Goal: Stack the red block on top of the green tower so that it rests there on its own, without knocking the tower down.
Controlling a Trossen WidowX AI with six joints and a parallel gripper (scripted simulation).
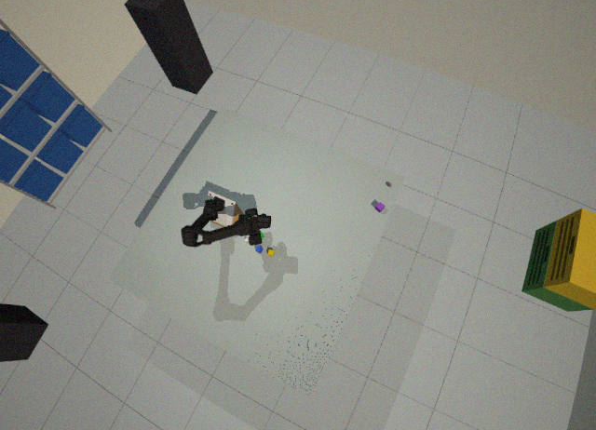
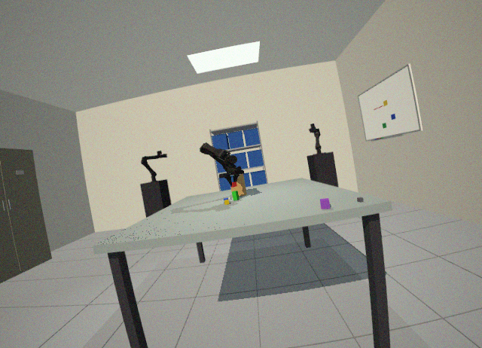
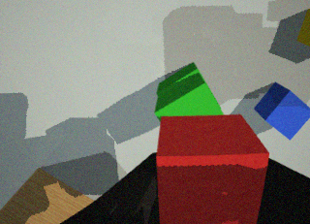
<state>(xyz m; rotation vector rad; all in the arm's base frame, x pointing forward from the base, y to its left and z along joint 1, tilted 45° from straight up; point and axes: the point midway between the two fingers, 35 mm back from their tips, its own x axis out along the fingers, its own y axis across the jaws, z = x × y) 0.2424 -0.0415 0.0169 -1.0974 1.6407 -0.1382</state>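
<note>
My gripper is clamped on the red block point(image 3: 209, 181), its dark fingers pressing both sides. I hold the block in the air over the table point(image 2: 272, 212), just above the green tower point(image 3: 188, 95). A blue block point(image 3: 282, 110) and a yellow block point(image 1: 270, 251) lie near the tower, to its right in my wrist view.

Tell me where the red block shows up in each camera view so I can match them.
Top: not visible, hidden under the gripper near table centre.
Exterior: red block mid-frame, just above the green tower.
Wrist: red block lower centre, held between the dark fingers.
Shared landmark: the green tower, also at.
</note>
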